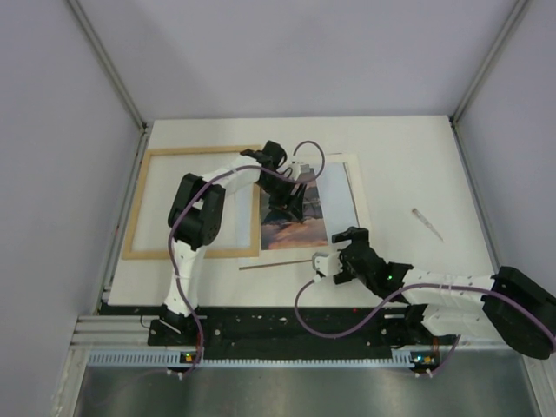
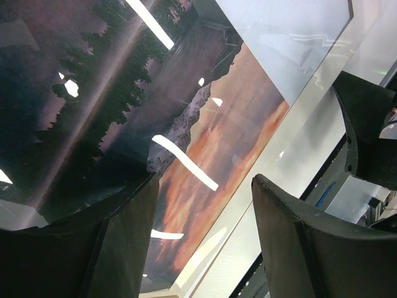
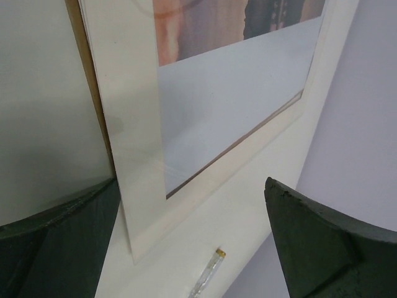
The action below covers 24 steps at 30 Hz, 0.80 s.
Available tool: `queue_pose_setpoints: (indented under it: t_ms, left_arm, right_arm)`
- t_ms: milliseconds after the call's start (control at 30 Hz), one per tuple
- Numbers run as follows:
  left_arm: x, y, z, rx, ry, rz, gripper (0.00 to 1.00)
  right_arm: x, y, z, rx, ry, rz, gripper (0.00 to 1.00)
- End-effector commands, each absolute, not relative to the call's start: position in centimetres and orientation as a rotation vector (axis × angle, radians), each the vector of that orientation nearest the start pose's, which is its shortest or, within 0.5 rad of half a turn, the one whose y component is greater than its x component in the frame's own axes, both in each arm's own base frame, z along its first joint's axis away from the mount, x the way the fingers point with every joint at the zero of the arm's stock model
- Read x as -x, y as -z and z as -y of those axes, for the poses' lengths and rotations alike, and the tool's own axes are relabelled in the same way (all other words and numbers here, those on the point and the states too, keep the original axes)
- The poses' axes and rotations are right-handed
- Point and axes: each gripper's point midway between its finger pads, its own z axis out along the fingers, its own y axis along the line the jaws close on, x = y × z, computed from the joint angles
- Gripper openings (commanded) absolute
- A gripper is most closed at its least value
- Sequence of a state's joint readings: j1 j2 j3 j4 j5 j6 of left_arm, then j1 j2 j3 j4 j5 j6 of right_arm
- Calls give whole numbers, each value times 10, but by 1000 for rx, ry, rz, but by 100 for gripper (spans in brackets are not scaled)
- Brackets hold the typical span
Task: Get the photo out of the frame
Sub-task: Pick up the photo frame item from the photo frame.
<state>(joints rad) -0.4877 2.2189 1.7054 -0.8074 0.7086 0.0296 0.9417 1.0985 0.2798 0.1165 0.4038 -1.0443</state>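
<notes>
The left fingers [image 2: 304, 242], parted over the photo [image 1: 297, 230], hide part of it from above; the right fingers [image 3: 316, 242] gape empty.

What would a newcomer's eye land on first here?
The orange-brown landscape photo lies mid-table, with the left tool open directly above its print. The light-wood frame sits beside it on the left, and the right tool hovers open at the photo's near edge.

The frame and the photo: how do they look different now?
The frame is a thin light-wood border with only white inside; the photo is a pale sheet carrying an orange-brown landscape. The frame lies left, the photo right. The frame looks larger than the photo. Both lie flat on the table.
</notes>
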Motion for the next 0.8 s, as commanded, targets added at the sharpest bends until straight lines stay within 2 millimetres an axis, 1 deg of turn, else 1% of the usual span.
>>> queue_pose_setpoints:
  t_ms: [0,100,300,433,533,633,667,733,767]
  left_arm:
    - [-324,-25,296,-905,1038,-2777,68]
    - [-320,-21,296,-925,1015,-2791,68]
    - [-312,-10,293,-951,975,-2829,68]
    - [-311,-7,293,-957,970,-2834,68]
    - [-310,-9,294,-959,981,-2833,68]
    - [-309,-9,294,-957,984,-2837,68]
    - [-309,-9,294,-957,986,-2835,68]
    - [-309,-9,295,-957,993,-2835,68]
    - [-309,-9,295,-957,993,-2837,68]
  right_arm:
    - [-252,-70,-161,1658,570,-1368,99]
    - [-256,-82,-163,1615,585,-1337,99]
    - [-261,-113,-162,1536,630,-1262,98]
    - [-263,-119,-164,1525,631,-1252,97]
    - [-261,-114,-168,1546,608,-1248,94]
    - [-258,-104,-169,1592,588,-1239,87]
    - [-256,-98,-170,1615,579,-1234,80]
    - [-253,-87,-169,1656,570,-1225,77]
    - [-251,-82,-169,1674,562,-1222,77]
